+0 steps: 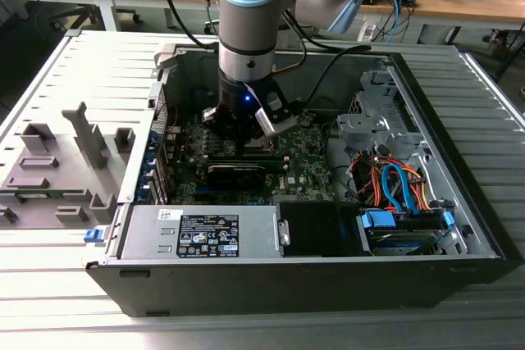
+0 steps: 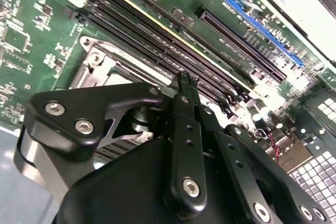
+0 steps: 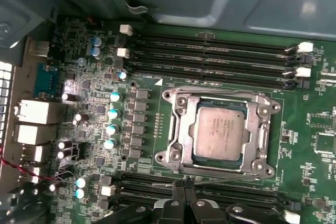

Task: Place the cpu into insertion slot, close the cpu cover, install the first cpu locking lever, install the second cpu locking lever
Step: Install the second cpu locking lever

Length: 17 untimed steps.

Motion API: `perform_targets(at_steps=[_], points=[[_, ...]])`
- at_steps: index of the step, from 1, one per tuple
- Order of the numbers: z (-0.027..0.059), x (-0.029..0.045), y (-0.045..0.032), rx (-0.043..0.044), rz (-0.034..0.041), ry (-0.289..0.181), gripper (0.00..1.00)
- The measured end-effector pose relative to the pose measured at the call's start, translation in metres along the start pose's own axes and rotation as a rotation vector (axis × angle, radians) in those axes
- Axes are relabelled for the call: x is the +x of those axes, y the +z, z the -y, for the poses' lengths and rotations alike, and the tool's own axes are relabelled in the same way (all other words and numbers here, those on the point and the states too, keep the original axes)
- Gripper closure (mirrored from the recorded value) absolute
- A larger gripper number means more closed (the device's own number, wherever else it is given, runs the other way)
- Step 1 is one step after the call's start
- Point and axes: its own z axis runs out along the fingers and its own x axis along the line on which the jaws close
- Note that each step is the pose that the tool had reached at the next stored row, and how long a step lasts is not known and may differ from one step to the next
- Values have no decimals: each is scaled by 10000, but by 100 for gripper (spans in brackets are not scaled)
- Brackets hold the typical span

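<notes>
cpu [image 3: 223, 129] seated in insertion slot [image 3: 184, 109] | cpu cover [image 3: 261, 129] down | jaws just beside cover edge

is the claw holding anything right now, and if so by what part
Nothing is held. In the first wrist view the claw has its fingertips shut together with nothing between them, beside the cpu cover, which lies closed over the cpu.

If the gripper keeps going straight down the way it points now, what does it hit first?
Probably the memory slots beside the cpu cover; the gripper tips hang over them, though depth is unclear.
</notes>
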Motion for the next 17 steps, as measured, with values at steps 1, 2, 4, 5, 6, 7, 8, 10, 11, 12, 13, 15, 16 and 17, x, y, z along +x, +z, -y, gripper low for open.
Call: perform_targets(at_steps=[1,2,4,5,6,7,8,10,11,12,13,15,16,17], points=[[-1,11,4,0,0,-2,89],[-3,31,9,1,-1,-6,89],[-7,66,22,3,-2,-23,89],[-7,71,29,5,-3,-50,89],[-8,72,34,5,-3,-86,89],[-8,72,41,10,-4,-231,89],[-9,72,47,17,-6,-425,89],[-10,72,55,28,-11,-702,89],[-12,72,59,33,-13,-816,89],[-16,74,63,36,-15,-873,89],[-25,78,72,34,-14,-883,89],[-37,78,79,35,-14,-882,89],[-46,81,84,35,-12,-883,89],[-60,88,89,35,-13,-884,89]])
